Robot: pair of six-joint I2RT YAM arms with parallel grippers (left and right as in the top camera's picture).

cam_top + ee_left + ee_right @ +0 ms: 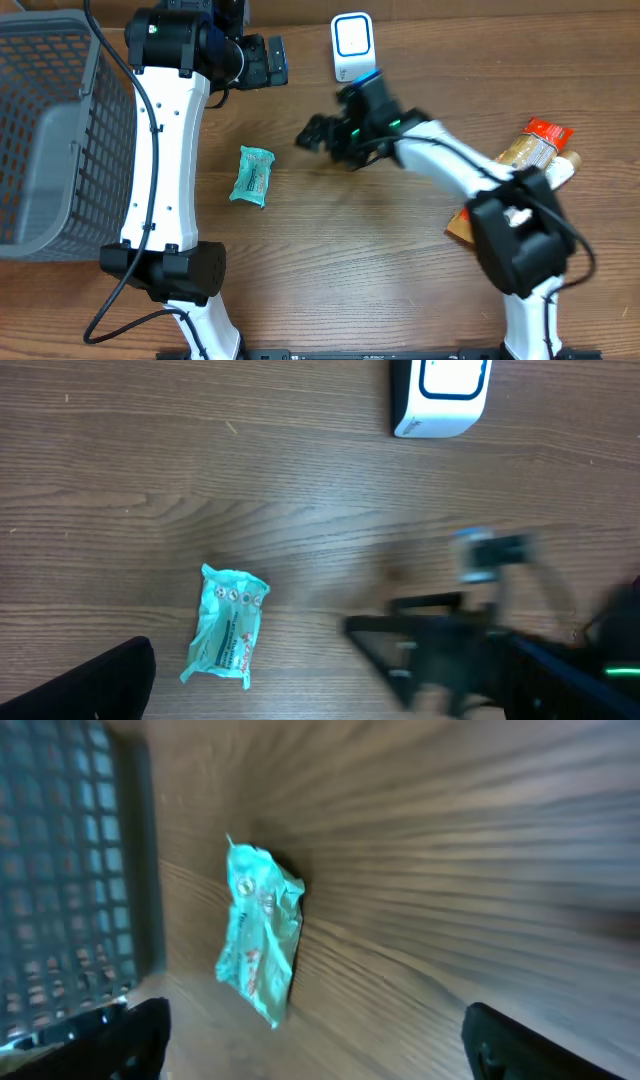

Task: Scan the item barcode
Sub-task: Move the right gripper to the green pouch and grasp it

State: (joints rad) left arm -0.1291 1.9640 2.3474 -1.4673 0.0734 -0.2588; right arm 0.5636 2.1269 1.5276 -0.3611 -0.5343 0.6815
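Brown wood-grain table (330, 260) fills every view, with a grey mesh basket (45, 130) at its left edge. The teal packet (251, 175) lies flat on the bare wood. Its long axis runs roughly away from the robot, the far end tipped slightly right. It sits between the left arm and the right gripper (312, 135), apart from both and well clear of the white scanner (352, 45). The left wrist view shows its print most clearly: small round marks near one crimped end, red and dark lettering below. The right wrist view, streaked with blur, shows that gripper's fingers (530, 1045) spread wide with nothing between. The left gripper (268, 60) also stands wide and empty. Only the overhead shows snack packs (540, 150) at the right.
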